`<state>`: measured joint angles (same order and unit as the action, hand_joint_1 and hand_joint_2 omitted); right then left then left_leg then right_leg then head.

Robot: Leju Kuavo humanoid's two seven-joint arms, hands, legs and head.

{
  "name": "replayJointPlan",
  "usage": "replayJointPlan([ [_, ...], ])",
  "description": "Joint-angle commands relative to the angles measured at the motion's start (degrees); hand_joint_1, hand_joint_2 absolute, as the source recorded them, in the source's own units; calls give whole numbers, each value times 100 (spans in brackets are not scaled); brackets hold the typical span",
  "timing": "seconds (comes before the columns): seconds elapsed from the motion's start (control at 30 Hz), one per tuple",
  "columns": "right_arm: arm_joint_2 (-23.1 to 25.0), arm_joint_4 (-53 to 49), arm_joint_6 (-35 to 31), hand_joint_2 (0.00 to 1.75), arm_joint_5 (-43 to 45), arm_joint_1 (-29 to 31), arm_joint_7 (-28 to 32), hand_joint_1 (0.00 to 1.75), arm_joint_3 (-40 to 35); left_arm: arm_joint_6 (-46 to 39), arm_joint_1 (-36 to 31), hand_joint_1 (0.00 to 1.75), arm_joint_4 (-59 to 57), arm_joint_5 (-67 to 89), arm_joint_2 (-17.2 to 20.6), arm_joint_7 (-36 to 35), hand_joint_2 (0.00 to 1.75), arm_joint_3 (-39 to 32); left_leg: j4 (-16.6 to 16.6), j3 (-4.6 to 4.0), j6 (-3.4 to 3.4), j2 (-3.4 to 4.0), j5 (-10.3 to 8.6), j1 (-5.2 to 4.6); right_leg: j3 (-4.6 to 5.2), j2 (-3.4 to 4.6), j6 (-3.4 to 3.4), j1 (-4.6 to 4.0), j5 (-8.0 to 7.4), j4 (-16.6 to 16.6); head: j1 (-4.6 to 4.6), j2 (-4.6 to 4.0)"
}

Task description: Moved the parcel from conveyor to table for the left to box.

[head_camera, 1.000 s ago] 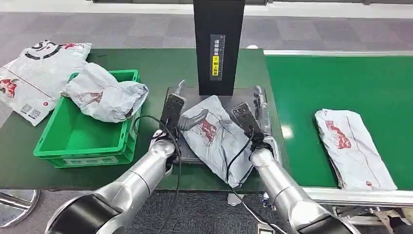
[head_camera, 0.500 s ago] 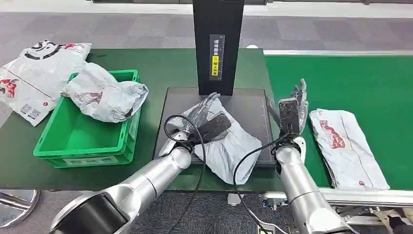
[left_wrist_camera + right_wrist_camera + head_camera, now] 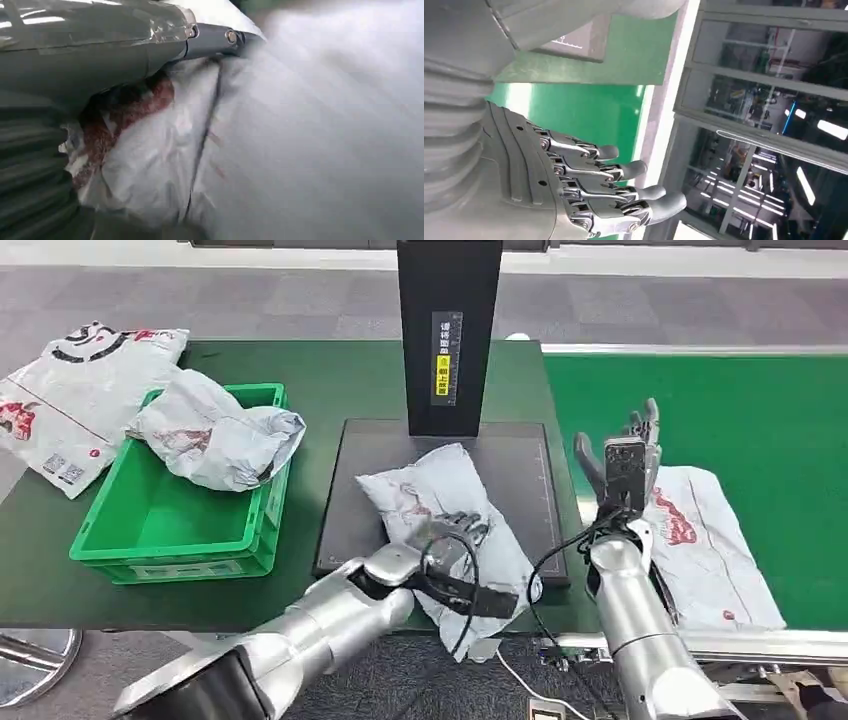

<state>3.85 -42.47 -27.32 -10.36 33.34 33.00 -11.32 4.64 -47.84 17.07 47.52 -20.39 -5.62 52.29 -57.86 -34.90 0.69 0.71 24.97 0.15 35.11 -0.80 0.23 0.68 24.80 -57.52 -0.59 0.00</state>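
A crumpled grey parcel [image 3: 440,485] with red print lies on the black mat [image 3: 520,455] of the green table. My left hand [image 3: 455,548] grips its near part, close to the table's front edge. In the left wrist view the parcel [image 3: 200,150] is pressed under the thumb [image 3: 125,45], blurred. My right hand [image 3: 625,455] is raised above the left edge of the green conveyor [image 3: 750,400], fingers spread and holding nothing; the right wrist view shows this hand [image 3: 574,185] with its fingers apart. A second grey parcel [image 3: 715,540] lies on the conveyor just right of it.
A black post [image 3: 448,335] stands at the back of the mat. A green crate [image 3: 170,515] sits at the left with a grey parcel [image 3: 215,435] draped over its rim. Another parcel [image 3: 75,390] lies at the table's far left.
My right hand let go of the parcel and moved right, over the conveyor's edge. My left hand turned and slid toward the front edge, bunching the parcel. The conveyor parcel shifted slightly left.
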Motion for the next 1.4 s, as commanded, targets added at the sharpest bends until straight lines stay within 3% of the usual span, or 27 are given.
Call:
replayJointPlan([
  [0.03,-90,-4,164,175,-38,98,-80,0,346,220,99,175,-505,82,173,-170,175,952,15,36,-4,8,2,-1,-29,16,-2,1,-4,13,-2,0],
  [0.3,-105,-225,272,175,-43,-30,-152,0,300,-457,-77,175,-456,120,217,-340,175,646,21,63,-1,17,-1,1,-64,25,0,-4,-6,20,0,0],
  [0.43,-139,-424,310,175,-22,-220,-192,0,348,-1826,-314,175,-313,-238,335,-99,175,-63,16,64,2,10,-9,2,-58,11,-6,-6,-10,15,-2,0],
  [0.57,-148,-450,319,175,-24,-242,-197,0,352,-1738,-438,175,-358,-256,336,-51,175,-120,18,52,7,12,-22,5,-44,19,-9,-10,-20,17,0,-2],
  [0.7,-153,-505,297,175,-45,-284,-207,0,373,-2444,-519,175,-182,-574,372,361,175,-677,8,43,4,1,-22,0,-35,5,-7,-4,-7,2,0,-2],
  [0.73,-158,-530,279,175,-48,-310,-205,0,383,-3125,-587,175,-22,-869,400,785,175,-1071,7,39,3,3,-22,5,-33,8,-7,-9,-9,6,0,-2],
  [0.77,-163,-548,284,175,-43,-331,-205,0,389,-3123,-761,175,-73,-913,400,906,175,-1212,6,39,3,2,-20,4,-32,9,-7,-7,-7,3,0,0],
  [0.87,-136,-332,298,175,-11,-195,-201,0,380,-4159,-1361,175,424,-1132,623,1483,175,-1849,-9,19,4,-6,-17,7,-15,4,-8,-9,-4,-10,0,0],
  [0.93,-61,-52,298,175,-55,47,-231,0,327,-4441,-1726,175,421,-717,802,1103,175,-1800,-19,-1,5,-4,-16,9,4,8,-9,-10,-4,-20,0,0],
  [1.03,23,460,302,175,14,337,-130,0,230,-4464,-1801,175,867,785,1201,361,175,-2380,-24,-17,5,26,-15,8,30,38,-9,-9,-12,-28,0,-2],
  [1.2,37,494,278,175,29,350,-114,0,213,-4464,-1801,175,790,905,1201,541,175,-2644,1,-1,8,23,-20,8,16,34,-10,-9,-15,-9,0,-2],
  [1.23,40,478,327,175,49,334,-134,0,188,-4464,-1539,175,1302,2293,1278,-104,175,-2974,6,3,8,17,-21,7,12,32,-11,-9,-14,-6,0,-2],
  [1.27,58,479,319,175,49,337,-149,0,176,-4464,-1517,175,1341,2734,1308,-210,175,-3195,5,-2,9,12,-25,5,14,22,-8,-8,-14,-5,0,-2],
  [1.37,87,453,222,175,27,341,-263,0,136,-4464,-1492,175,1664,4103,1834,-750,175,-3618,3,-2,10,38,-21,0,21,47,-9,-4,-16,-13,0,0],
  [1.4,46,422,180,175,72,310,-281,0,130,-4464,-1544,175,1800,4248,2144,-1104,175,-3154,4,-11,10,30,-25,1,26,39,-8,-5,-17,-13,0,0],
])
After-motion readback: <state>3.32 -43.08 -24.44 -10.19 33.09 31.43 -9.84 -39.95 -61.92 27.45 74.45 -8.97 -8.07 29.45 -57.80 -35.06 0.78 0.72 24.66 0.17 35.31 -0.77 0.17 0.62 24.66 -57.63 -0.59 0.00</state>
